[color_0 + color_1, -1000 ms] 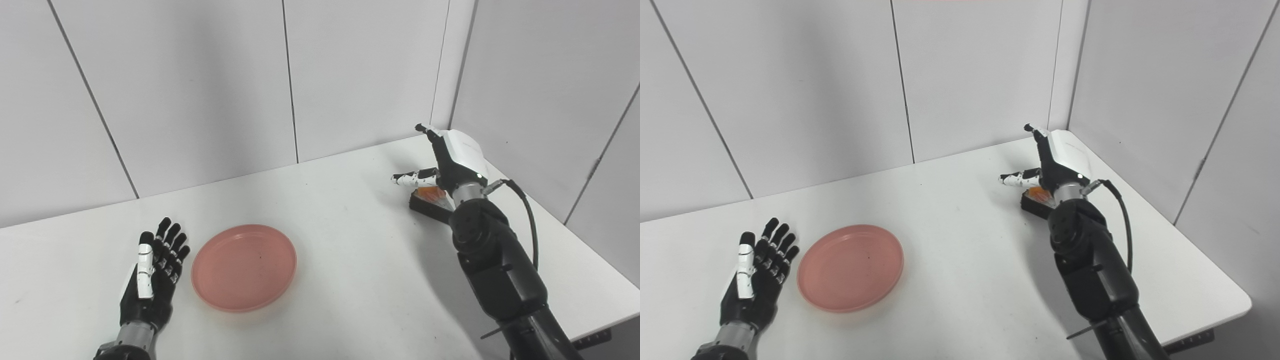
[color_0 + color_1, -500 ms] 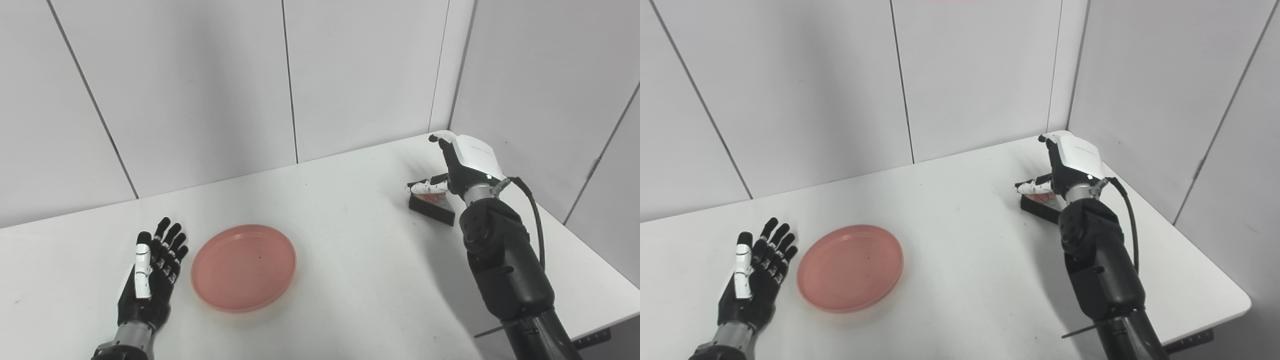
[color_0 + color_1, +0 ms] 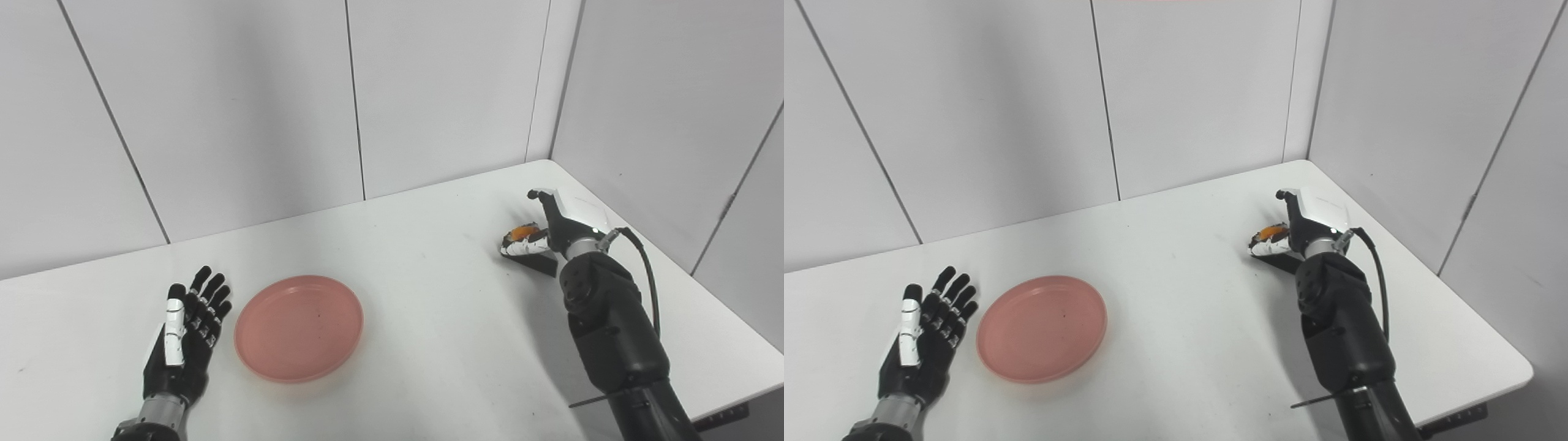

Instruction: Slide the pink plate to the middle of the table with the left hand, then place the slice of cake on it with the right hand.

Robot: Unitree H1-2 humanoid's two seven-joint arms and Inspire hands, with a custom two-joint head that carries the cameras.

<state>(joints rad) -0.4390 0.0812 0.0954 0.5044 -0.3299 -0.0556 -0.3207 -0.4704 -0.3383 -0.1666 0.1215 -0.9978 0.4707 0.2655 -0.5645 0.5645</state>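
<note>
The pink plate (image 3: 299,327) lies flat on the white desk (image 3: 429,318), toward its left and near the front edge. Just left of the plate rests the left hand (image 3: 184,343), palm up, its fingers (image 3: 211,294) spread and straight, pointing away toward the back wall; it holds nothing and does not touch the plate's rim, though it is close to it.

Well to the right of the plate, near the desk's far right corner, sits the slice of cake (image 3: 528,252): a dark wedge with a pale top and a bit of orange on it. The right hand (image 3: 560,223) is down over the slice, its white back turned upward. The thumb lies along the side of the cake that faces the plate, and one finger arches over the far side. The rest of the fingers are hidden behind the hand, so I cannot tell whether the hold is closed on the cake or only laid around it. The slice's dark base appears to sit on the desk. The right arm (image 3: 612,331) rises from the front right edge, with a black cable looping beside the wrist.
</note>
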